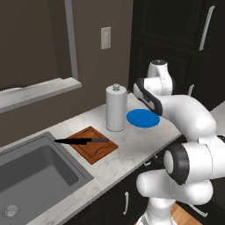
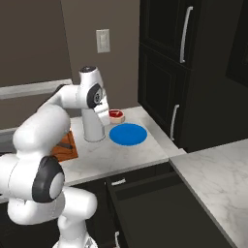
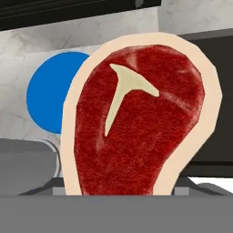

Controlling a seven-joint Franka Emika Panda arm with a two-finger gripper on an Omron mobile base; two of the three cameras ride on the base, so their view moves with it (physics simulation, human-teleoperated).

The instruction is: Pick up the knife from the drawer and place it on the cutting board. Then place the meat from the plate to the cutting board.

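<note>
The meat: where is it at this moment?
The meat is off the plate, held up in the gripper; the right base view shows it above the counter, just behind the plate and beside the paper towel roll.

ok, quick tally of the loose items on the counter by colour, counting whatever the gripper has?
Black: 1, knife
Reddish-brown: 1, cutting board
Blue: 1, plate
White: 1, paper towel roll
Red with pale rim: 1, meat, held up off the plate in the gripper
Total: 5
</note>
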